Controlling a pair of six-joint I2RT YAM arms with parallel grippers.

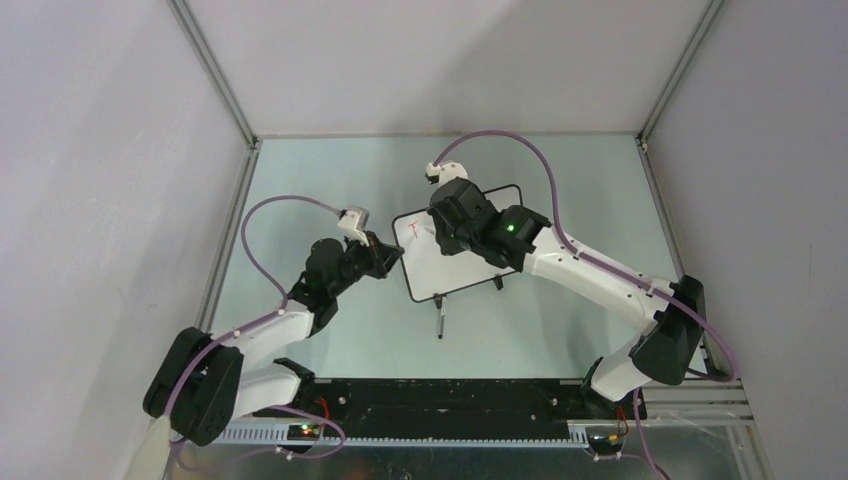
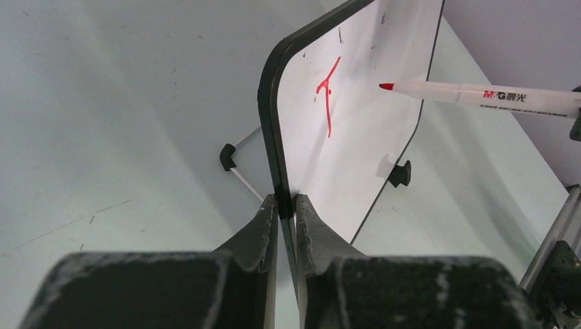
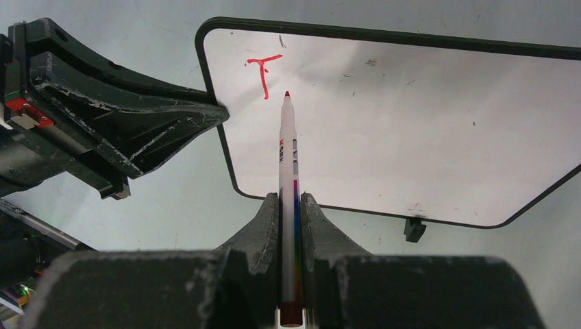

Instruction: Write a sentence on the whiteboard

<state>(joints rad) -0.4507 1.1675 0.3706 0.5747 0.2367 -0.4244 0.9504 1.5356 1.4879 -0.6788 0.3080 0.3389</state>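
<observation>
**Whiteboard hemmed in by two arms, open worktop around it**

The whiteboard (image 1: 455, 262) stands tilted in the middle of the worktop (image 1: 330, 170). Its left edge is blocked, because the left pincer (image 2: 286, 204) clamps the frame there. The right pincer (image 3: 291, 199) hangs over the board's face, gripping a marker (image 3: 287, 144) that points toward the upper left corner. Seen from above, the right arm (image 1: 600, 280) covers the board's right side. A thin stand leg (image 1: 439, 318) juts toward the near edge. Open worktop lies beyond the board up to the back wall (image 1: 440, 60), and along the left wall (image 1: 100, 200) and right wall (image 1: 760, 200).
</observation>
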